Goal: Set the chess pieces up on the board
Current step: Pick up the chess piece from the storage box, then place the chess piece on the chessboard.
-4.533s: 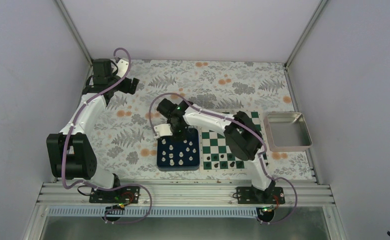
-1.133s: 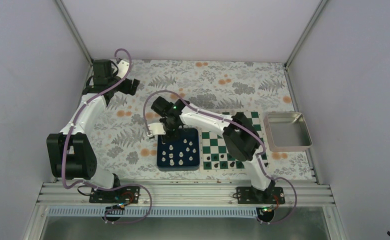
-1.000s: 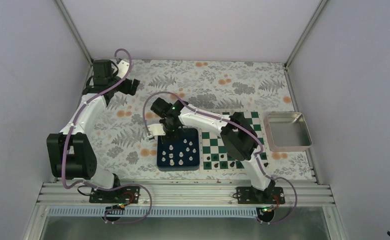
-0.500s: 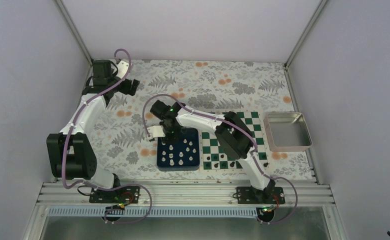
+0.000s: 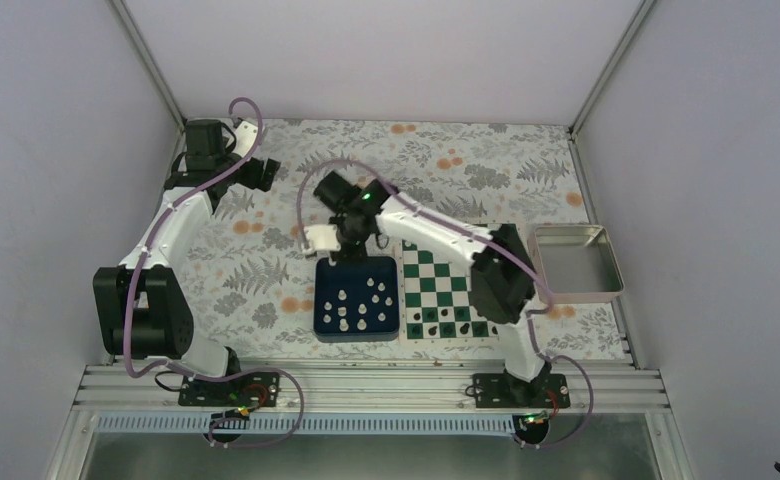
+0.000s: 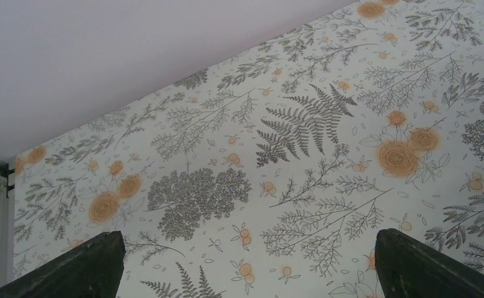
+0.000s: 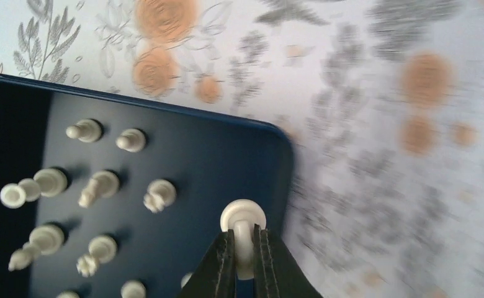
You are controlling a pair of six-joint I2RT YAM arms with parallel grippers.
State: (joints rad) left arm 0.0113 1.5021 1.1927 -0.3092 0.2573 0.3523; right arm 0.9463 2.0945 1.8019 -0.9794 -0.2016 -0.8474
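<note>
Over the far edge of the blue tray [image 7: 215, 161], the right gripper [image 7: 244, 245] pinches one pale piece [image 7: 243, 216] by its stem. The piece's round base shows beyond the tightly pressed fingertips. Several more pale pieces [image 5: 358, 300] stand or lie inside the tray. Just right of the tray lies the green-and-white board [image 5: 436, 285], with small black pieces [image 5: 436, 320] along its near rows. A metal tray [image 5: 578, 265] sits beside the board's far right corner. Far left, the left gripper [image 6: 247, 236] hangs over the floral cloth [image 6: 301, 124], its fingers [image 6: 97, 267] spread wide apart.
</note>
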